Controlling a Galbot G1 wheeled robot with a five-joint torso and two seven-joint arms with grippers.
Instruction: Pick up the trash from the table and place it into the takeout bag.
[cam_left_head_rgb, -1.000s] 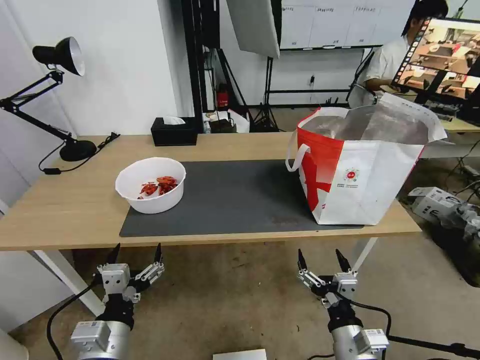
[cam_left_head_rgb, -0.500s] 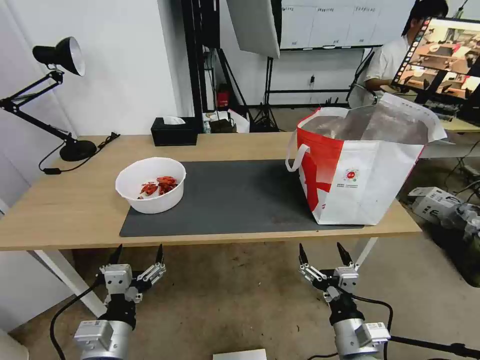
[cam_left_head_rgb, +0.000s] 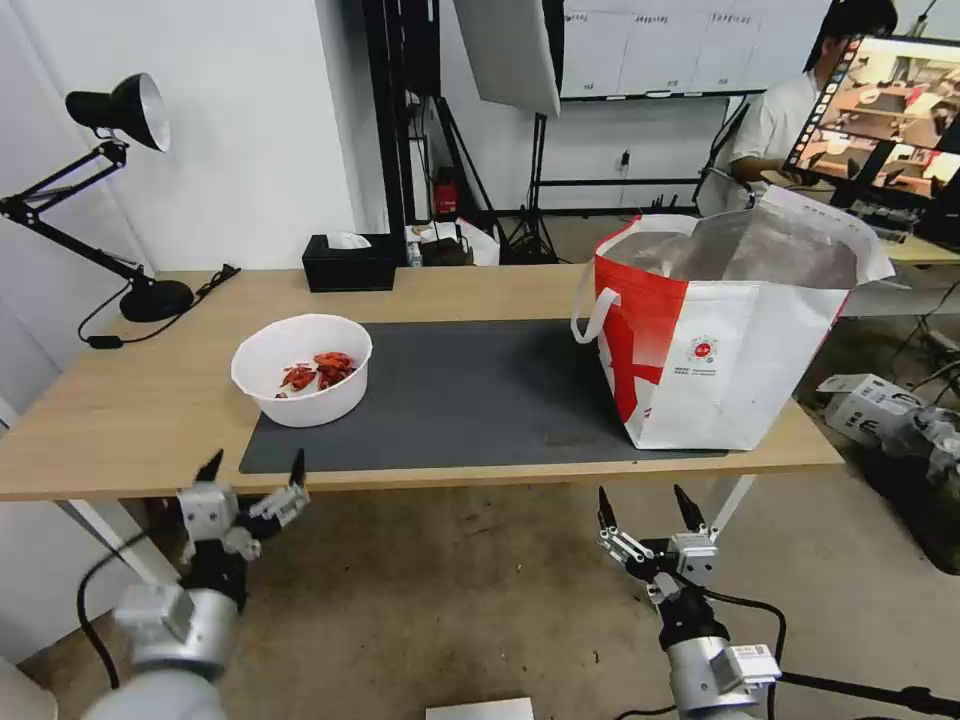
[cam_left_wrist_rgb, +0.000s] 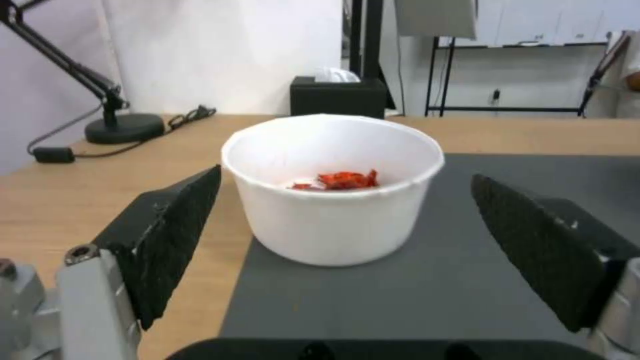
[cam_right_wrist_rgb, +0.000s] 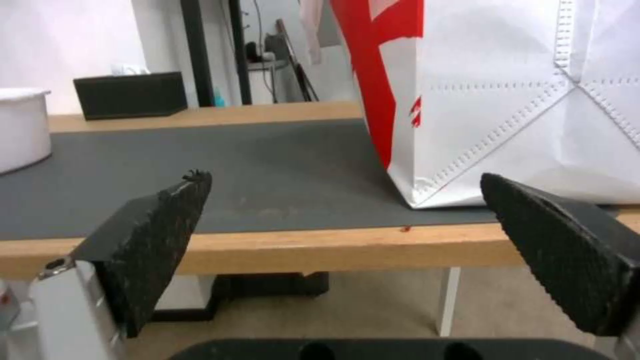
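The white bowl (cam_left_head_rgb: 301, 370) with red shellfish scraps (cam_left_head_rgb: 318, 370) sits upright on the left end of the dark grey mat (cam_left_head_rgb: 470, 395), near the table (cam_left_head_rgb: 130, 420) front edge. The takeout bag (cam_left_head_rgb: 720, 330) stands at the mat's right end. The left gripper (cam_left_head_rgb: 254, 470) hovers at the table's front edge before the bowl, fingers spread wide, holding nothing. The right gripper (cam_left_head_rgb: 646, 505) hovers in front of the front edge, equally spread and empty.
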